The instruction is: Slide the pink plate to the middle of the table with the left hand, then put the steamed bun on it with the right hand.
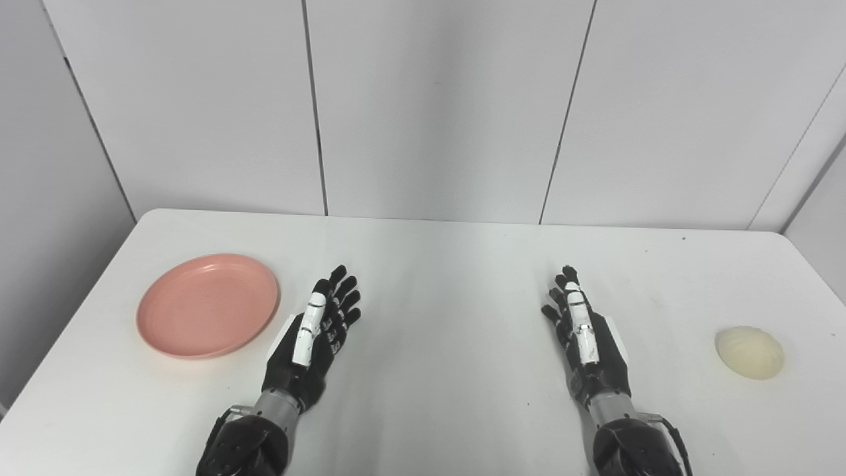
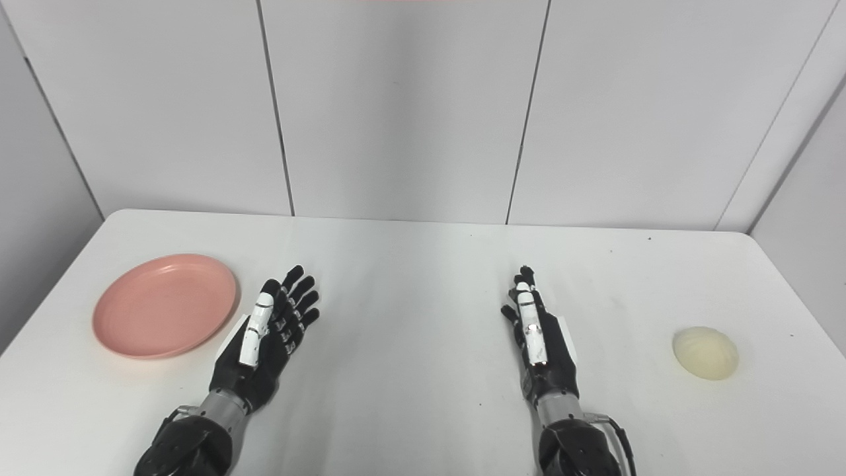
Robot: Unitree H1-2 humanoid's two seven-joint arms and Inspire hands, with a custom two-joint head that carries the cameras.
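A pink plate (image 1: 207, 305) lies empty on the left side of the white table (image 1: 436, 277). A pale cream steamed bun (image 1: 749, 352) sits near the table's right edge. My left hand (image 1: 320, 330) is open with fingers stretched forward, just right of the plate and apart from it. My right hand (image 1: 581, 330) is open with fingers straight, right of the table's middle and well left of the bun. Both hands hold nothing. The same scene shows in the right eye view, with the plate (image 2: 165, 305) and the bun (image 2: 705, 352).
White wall panels (image 1: 436, 106) stand right behind the table's far edge. The table's left edge runs close by the plate and its right edge close by the bun.
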